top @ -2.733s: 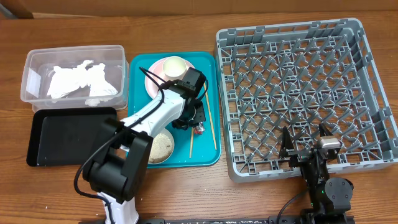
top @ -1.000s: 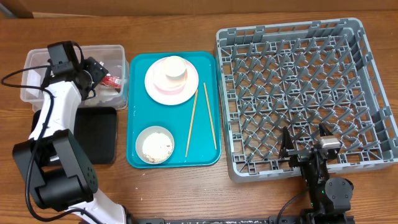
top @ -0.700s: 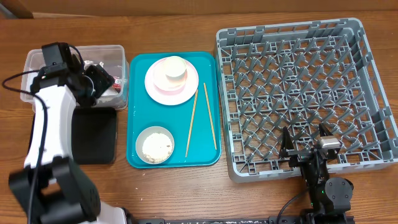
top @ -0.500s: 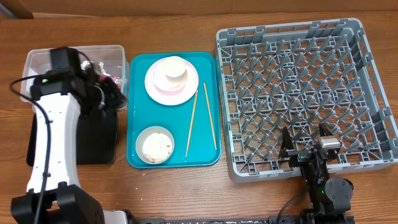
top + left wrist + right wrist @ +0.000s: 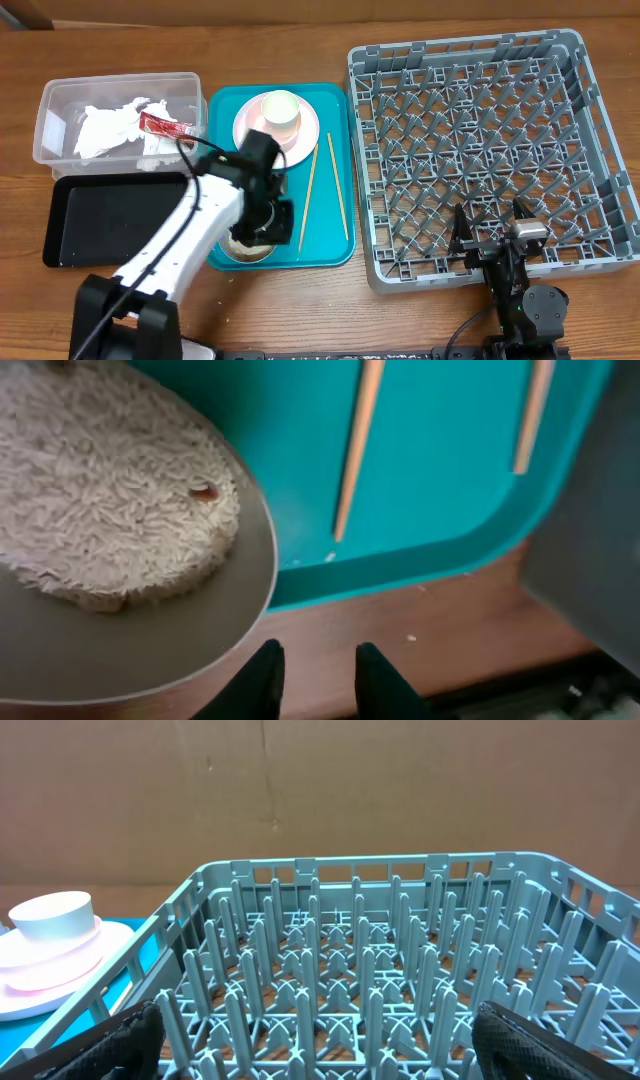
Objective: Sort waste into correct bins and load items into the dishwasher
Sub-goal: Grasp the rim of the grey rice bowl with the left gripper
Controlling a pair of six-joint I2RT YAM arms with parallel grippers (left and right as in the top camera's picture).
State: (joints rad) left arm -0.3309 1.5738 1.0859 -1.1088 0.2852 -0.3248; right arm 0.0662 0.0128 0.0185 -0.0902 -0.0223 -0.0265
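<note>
My left gripper [image 5: 272, 230] hangs over the front of the teal tray, at the right rim of the grey-white bowl [image 5: 243, 246]. In the left wrist view the bowl [image 5: 120, 650] holds white rice [image 5: 110, 520]. The gripper [image 5: 318, 670] is narrowly open and empty. Two wooden chopsticks [image 5: 310, 185] lie on the tray. A white cup [image 5: 282, 108] sits on the pink plate [image 5: 250, 128]. I cannot make out a separate pink bowl. Napkins [image 5: 115, 130] and the red sauce packet [image 5: 162, 124] lie in the clear tub [image 5: 50, 100]. My right gripper [image 5: 490, 228] is wide open over the grey dish rack [image 5: 480, 130].
The black tray [image 5: 100, 215] lies in front of the clear tub, left of the teal tray [image 5: 330, 240]. The right wrist view looks across the rack pegs [image 5: 370, 980], with the gripper [image 5: 325, 1040] wide open and the cup [image 5: 52, 915] at far left.
My left arm left the red sauce packet in the clear tub, then swung right and forward to the rice bowl on the teal tray. The right arm has not moved.
</note>
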